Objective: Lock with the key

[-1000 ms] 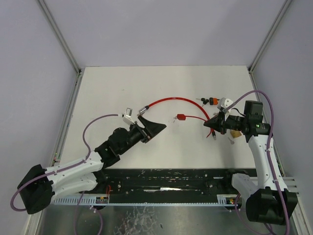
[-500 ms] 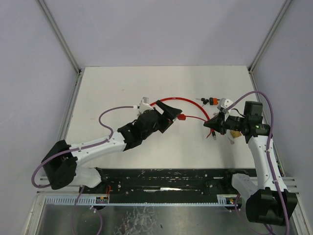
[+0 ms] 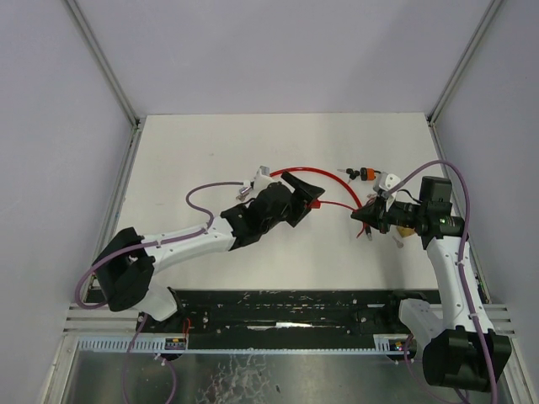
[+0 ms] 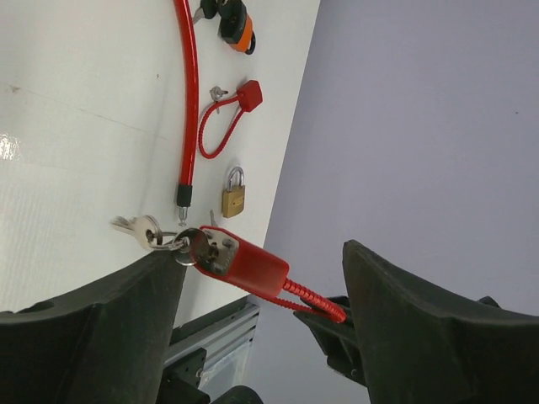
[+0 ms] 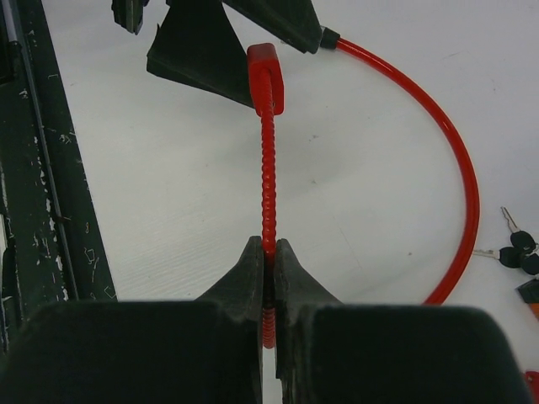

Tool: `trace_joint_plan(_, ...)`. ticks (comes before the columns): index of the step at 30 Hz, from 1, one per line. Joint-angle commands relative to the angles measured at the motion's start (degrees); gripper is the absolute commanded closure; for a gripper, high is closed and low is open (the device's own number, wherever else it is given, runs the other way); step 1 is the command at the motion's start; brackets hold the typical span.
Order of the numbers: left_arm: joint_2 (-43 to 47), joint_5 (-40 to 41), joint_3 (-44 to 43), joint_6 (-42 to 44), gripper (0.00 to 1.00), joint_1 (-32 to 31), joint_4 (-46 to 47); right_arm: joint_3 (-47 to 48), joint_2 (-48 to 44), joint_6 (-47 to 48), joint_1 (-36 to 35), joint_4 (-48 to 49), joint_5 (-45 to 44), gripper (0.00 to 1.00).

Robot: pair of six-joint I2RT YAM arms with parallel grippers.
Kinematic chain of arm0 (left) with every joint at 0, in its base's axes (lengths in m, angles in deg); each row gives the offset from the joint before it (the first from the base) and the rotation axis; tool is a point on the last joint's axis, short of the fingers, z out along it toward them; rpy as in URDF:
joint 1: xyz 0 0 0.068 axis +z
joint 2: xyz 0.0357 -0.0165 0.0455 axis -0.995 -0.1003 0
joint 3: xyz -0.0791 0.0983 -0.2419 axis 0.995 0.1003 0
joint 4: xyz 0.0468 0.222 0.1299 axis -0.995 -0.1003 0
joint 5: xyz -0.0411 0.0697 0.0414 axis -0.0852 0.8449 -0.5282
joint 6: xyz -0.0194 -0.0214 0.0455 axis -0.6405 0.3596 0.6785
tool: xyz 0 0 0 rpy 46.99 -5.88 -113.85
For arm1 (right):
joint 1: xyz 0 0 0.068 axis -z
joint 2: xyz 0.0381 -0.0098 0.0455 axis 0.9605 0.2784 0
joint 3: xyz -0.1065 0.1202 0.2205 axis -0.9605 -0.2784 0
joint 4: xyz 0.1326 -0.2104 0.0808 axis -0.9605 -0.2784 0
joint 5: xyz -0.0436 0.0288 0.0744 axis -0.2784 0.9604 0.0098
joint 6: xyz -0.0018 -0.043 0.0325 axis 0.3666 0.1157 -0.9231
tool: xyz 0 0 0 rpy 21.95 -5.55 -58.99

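The left hand (image 3: 303,199) reaches out over the counter (image 3: 194,151) with its fingers spread wide and nothing gripped, bracketing the red lock body (image 4: 248,265). That placing looks meant to get at the bunch of keys (image 4: 141,229), which hangs from a ring at the body's end, just beside one finger. Whether a key already sits in the cylinder I cannot tell. The lock body seems lifted off the counter and lies in the gap between the fingers, clearly pressed by neither. From it a ribbed red cable (image 5: 268,168) runs to the right hand (image 5: 268,248), which is clenched tight on the cable, likely to steady the lock for the turn.
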Motion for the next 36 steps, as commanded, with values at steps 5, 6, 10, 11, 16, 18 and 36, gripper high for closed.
trace_joint_plan(5, -1.3, 1.3, -1.7, -1.0, 0.38, -0.3, 1.7, -0.2, -1.6, 8.0, -0.4, -2.5, 4.0, 1.0)
trace_joint_plan(6, -1.3, 1.3, -1.9, -0.7, 0.39, -0.3, 1.8, -0.2, -1.7, 9.1, -0.4, -3.3, 4.4, 1.0)
trace_joint_plan(10, -1.4, 1.3, -2.0, -0.1, 0.43, -0.3, 2.4, 0.0, -1.8, 13.4, -0.4, -6.8, 5.7, 1.0)
trace_joint_plan(11, -1.4, 1.3, -2.0, 0.1, 0.43, -0.3, 2.5, -0.1, -1.9, 15.9, -0.4, -7.8, 6.1, 1.0)
trace_joint_plan(16, -1.5, 0.9, -1.5, 0.9, 0.49, -0.1, 4.3, -0.6, -2.6, 20.9, -0.5, -10.6, 7.1, 1.0)
trace_joint_plan(18, -1.8, 0.5, -1.2, 1.4, 0.53, -0.1, 5.3, -0.9, -2.8, 22.3, -0.7, -11.2, 7.0, 1.0)
trace_joint_plan(36, -3.3, -5.4, 0.9, 8.5, 1.0, 1.7, 17.4, -3.0, -3.5, 26.1, -3.6, -11.1, 3.6, 0.96)
